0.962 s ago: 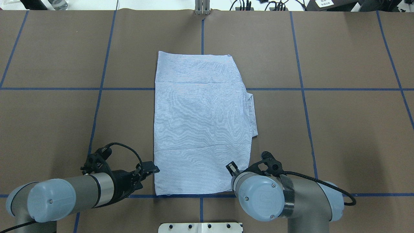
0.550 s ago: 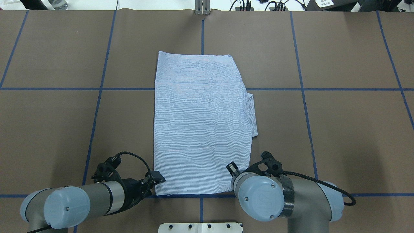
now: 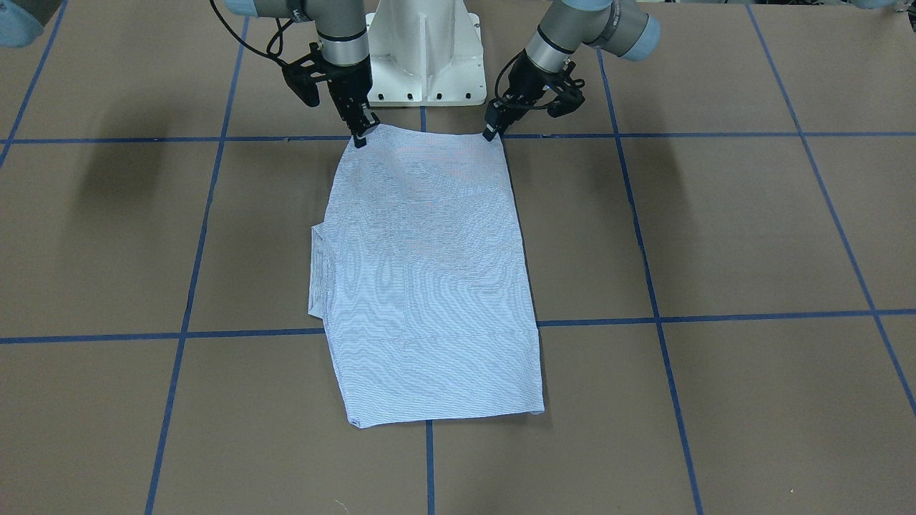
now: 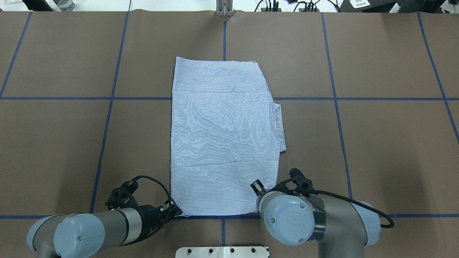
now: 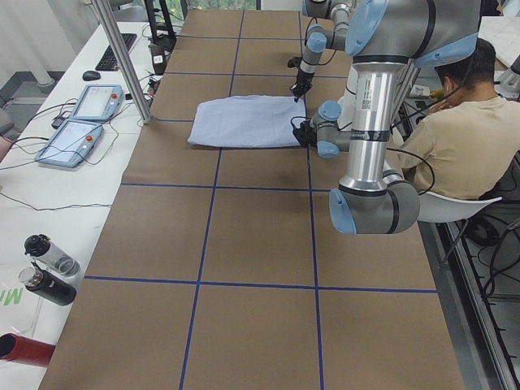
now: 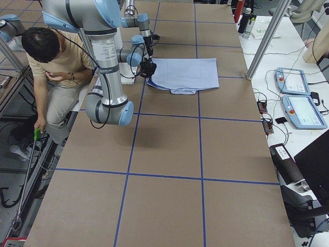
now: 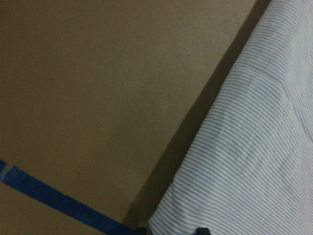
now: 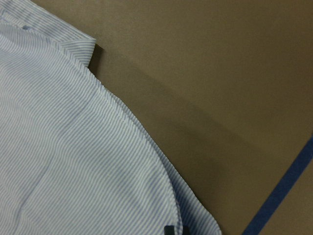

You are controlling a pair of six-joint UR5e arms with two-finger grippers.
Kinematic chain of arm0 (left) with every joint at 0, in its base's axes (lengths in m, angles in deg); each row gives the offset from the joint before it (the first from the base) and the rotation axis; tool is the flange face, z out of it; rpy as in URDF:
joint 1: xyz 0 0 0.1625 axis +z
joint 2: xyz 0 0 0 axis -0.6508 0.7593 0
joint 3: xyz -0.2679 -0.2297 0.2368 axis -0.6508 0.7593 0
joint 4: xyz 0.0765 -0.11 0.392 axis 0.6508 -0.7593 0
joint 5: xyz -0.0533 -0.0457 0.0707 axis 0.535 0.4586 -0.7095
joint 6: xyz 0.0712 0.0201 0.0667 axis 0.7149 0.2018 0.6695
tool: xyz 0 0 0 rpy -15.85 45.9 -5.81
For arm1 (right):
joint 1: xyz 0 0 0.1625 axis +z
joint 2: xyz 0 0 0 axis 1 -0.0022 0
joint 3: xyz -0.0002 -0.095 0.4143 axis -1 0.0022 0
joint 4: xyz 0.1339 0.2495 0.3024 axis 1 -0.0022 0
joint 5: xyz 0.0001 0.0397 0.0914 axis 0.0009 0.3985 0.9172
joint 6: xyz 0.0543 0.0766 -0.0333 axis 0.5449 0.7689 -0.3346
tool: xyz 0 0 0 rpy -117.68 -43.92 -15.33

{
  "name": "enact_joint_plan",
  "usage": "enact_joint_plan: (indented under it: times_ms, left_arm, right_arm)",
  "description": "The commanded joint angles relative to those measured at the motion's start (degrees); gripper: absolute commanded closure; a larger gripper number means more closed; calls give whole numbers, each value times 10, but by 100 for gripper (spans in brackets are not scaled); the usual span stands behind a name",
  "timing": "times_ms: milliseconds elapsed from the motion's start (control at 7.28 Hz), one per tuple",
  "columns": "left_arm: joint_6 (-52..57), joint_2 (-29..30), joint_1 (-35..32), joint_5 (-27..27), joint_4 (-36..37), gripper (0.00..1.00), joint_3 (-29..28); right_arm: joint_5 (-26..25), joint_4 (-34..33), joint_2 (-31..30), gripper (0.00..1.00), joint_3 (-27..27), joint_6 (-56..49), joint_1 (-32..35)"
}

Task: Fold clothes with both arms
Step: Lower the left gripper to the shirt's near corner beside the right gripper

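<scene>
Now, read from left to right across the overhead view, my left gripper (image 4: 175, 212) sits at the near left corner of the shirt (image 4: 224, 136), just by the blue tape line (image 4: 322, 216). A second ago it stood farther up the shirt's left edge, so it has slid back along that edge to the corner. Its jaws are still apart and closing on the cloth; its wrist camera shows two dark tips at the hem. The shirt lies flat on the table (image 4: 376, 143) as a long rectangle running away from me, with a folded layer peeking out along its right side. My right gripper (image 3: 360, 137) has not moved and rests at the near right corner; it is closed on the cloth. With both near corners now attended, I judge the lengthwise fold to be the step in hand.
</scene>
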Motion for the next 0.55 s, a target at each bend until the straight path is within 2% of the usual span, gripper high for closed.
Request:
enact_joint_plan:
  times_ms: [0,137,275,412]
  left_arm:
    - [-1,1,3,0,0,100,-2]
    - [0,1,1,1,0,100,8]
    - [1,-5,-3,4,0,100,44]
    - [2,-22,-7,5,1,100,97]
  right_arm:
    - [0,0,0,100,1,0,0]
    - [1,-1,0,100,-1,0,0]
    - [1,-1,2,100,-10,0,2]
    - [1,-2,-1,100,-40,0,7]
